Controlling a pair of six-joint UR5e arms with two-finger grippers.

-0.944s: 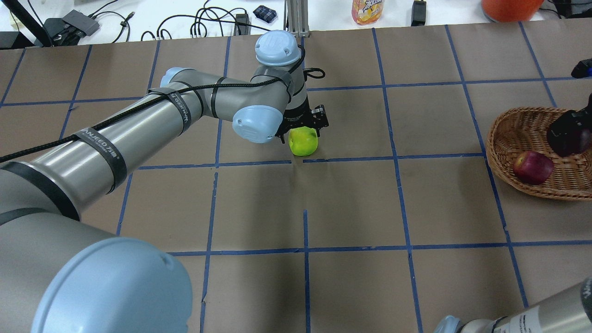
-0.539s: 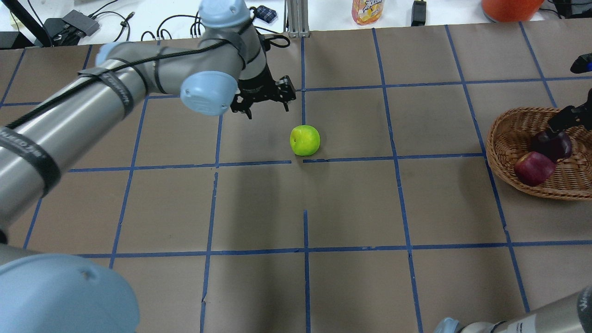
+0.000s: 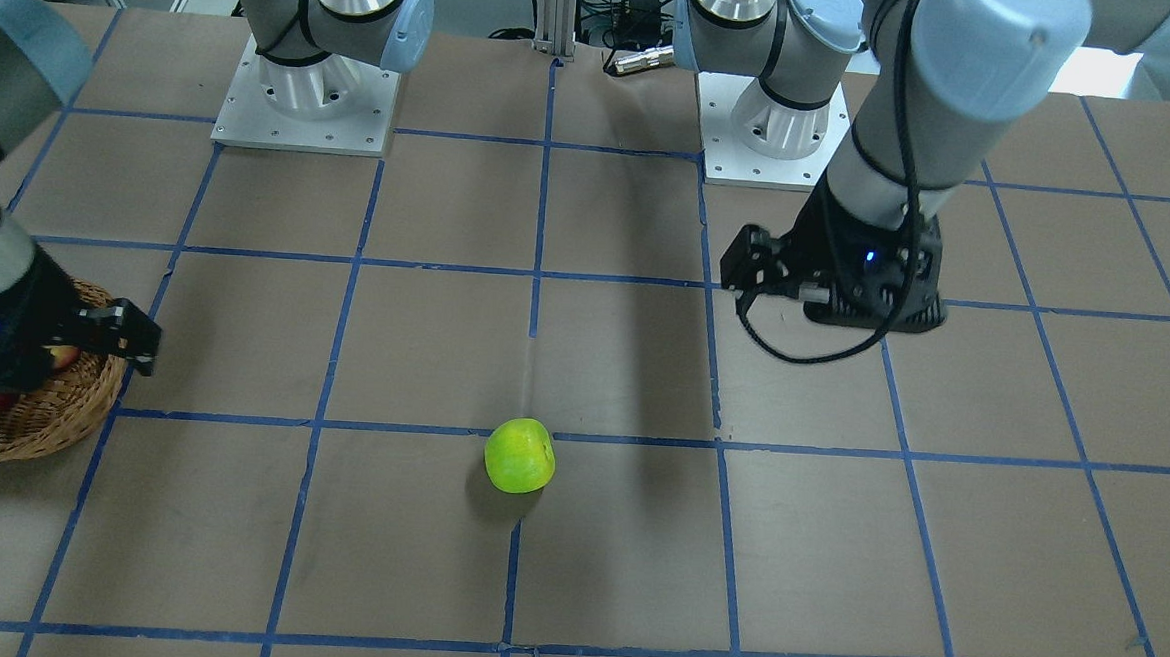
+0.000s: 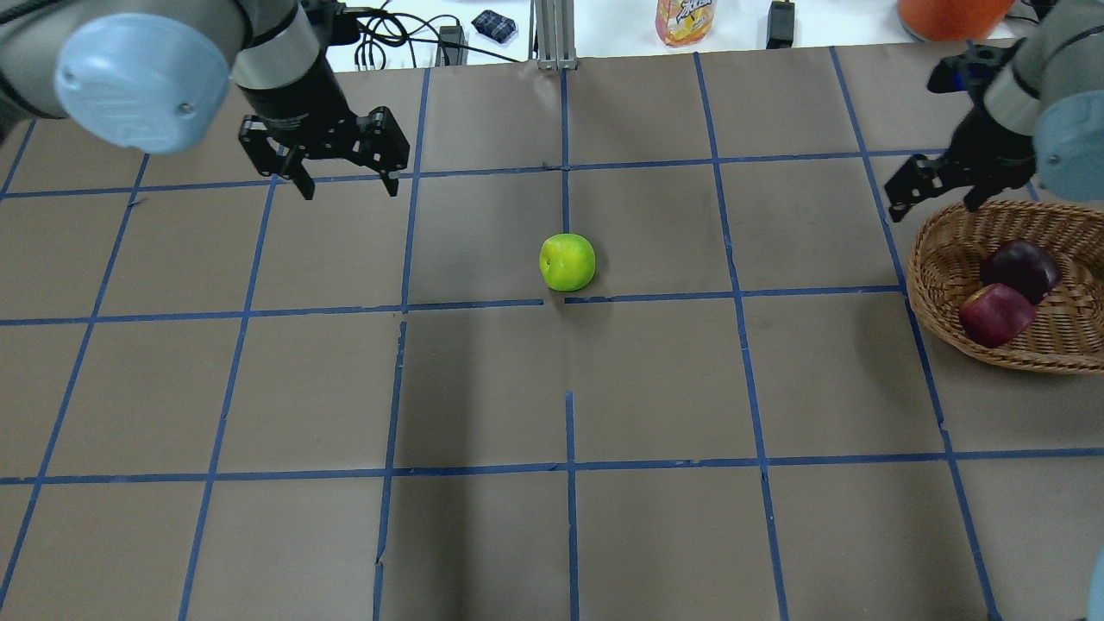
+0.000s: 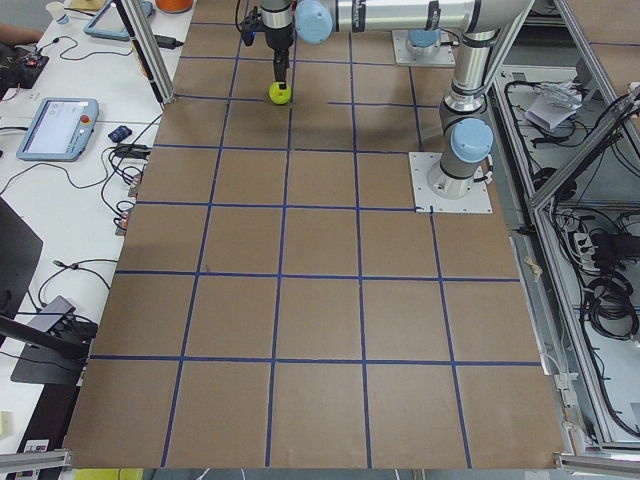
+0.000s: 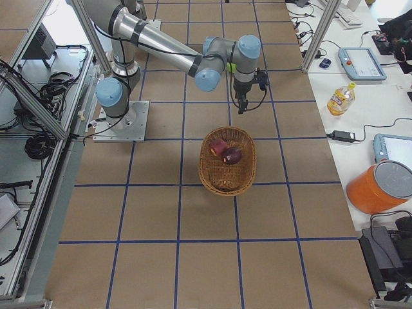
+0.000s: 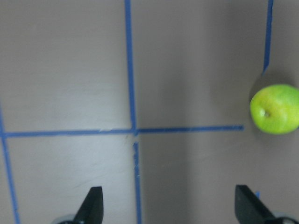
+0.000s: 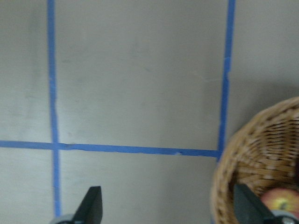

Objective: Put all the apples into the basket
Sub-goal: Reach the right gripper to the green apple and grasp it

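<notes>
Here, round bright green apple (image 4: 567,262) lying free, left end effector (image 4: 349,191) and right end effector (image 4: 931,207) both wide, woven light brown basket (image 4: 931,285) cut off.

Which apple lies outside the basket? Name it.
The bright green apple, alone on the table. The red apple and the maroon apple lie in the basket.

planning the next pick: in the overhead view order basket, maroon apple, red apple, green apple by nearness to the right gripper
1. basket, its rim beside the right gripper
2. maroon apple and red apple, inside the basket: too close to call
3. green apple, mid-table, farthest
</notes>
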